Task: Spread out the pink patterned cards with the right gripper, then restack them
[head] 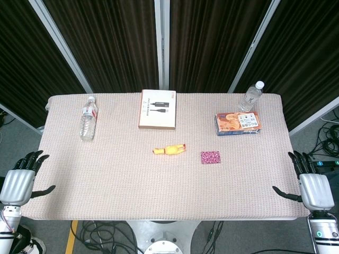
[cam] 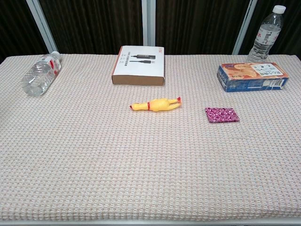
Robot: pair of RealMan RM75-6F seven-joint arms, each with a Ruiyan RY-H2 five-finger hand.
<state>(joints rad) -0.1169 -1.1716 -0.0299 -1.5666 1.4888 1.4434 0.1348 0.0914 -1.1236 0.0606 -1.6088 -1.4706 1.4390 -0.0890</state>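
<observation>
**A:** Fig. shows start state. Where's the pink patterned cards (head: 210, 157) stack?

**B:** Flat on the table (head: 132, 185), right of centre, near the rubber chicken (head: 170, 150) but apart from it, and nearer the robot than the blue box (head: 238, 124). Looks like one tidy stack; edges aligned in chest view, card count can't be told.

**A:** Hands?

**B:** Right hand (head: 312, 188) at the table's right edge, fingers apart, holding nothing. Left hand (head: 20, 177) at the left edge, same: fingers apart, nothing held. Neither shows in chest view.

**A:** So step in hand = reach w/ right hand?

**B:** Prob. yes; spreading not yet begun. Advice: bring the right hand in over the stack from the right, lower fingertips flat onto the top card, press lightly, then drag sideways so cards fan rather than slide as a block. The woven cloth prob. grips the bottom card, which helps.

**A:** Risks?

**B:** Too much pressure moves the whole stack toward the chicken; too little skims the top card only. Keep the sweep away from the chicken.
</observation>
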